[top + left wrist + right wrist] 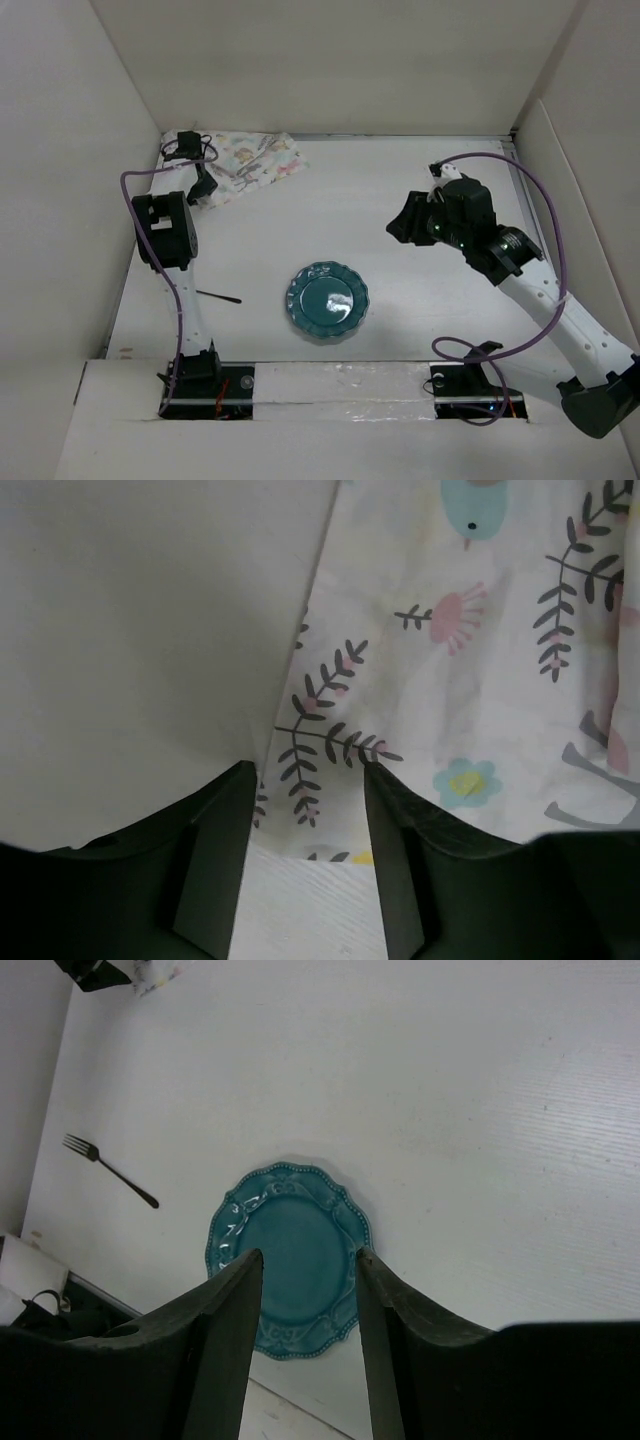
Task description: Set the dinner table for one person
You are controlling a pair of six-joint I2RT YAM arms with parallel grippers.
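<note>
On the white dinner table (400,170) a teal scalloped plate (327,302) lies near the front middle, with a dark fork (218,296) to its left. A crumpled patterned placemat (250,160) lies in the far left corner. My left gripper (205,186) is at the placemat's near-left edge. In the left wrist view that gripper (305,775) is open, with the placemat's edge (450,660) lying between its fingertips. My right gripper (403,221) hangs open over the table to the right of the plate. The right wrist view frames the plate (300,1220) between its jaws (308,1255), with the fork (112,1171) to the left.
White panels wall the table on the left, back and right. The left wall (140,650) stands close beside the left gripper. Purple cables loop off both arms. The arm bases and a white ledge (340,380) line the near edge.
</note>
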